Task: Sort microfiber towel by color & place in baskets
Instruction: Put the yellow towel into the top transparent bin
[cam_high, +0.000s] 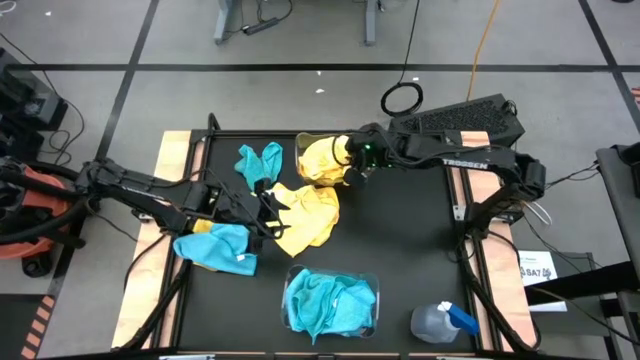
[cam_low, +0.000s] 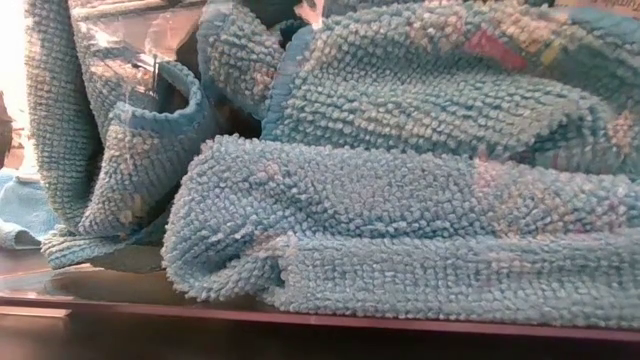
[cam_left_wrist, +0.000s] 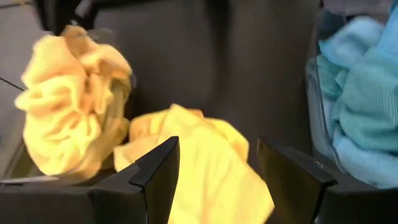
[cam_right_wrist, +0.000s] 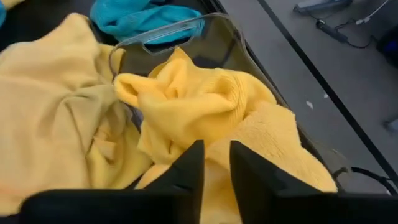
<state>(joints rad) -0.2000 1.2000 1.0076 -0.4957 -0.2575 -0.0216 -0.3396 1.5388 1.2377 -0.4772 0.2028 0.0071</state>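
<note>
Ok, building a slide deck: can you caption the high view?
Right pincer at the yellow-towel basket; left pincer open over a loose yellow towel; blue towels fill the near basket.

Two arms — matte black, jointed; right arm (cam_high: 470, 155) lettered "TROSSEN" in white, green light at wrist; fingers (cam_left_wrist: 155, 171) black, angular.

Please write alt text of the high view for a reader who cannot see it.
The right hand is over the far basket of yellow towels, while the left hand is open at a loose yellow towel. A near basket holds blue towels, and two blue towels lie loose.
</note>
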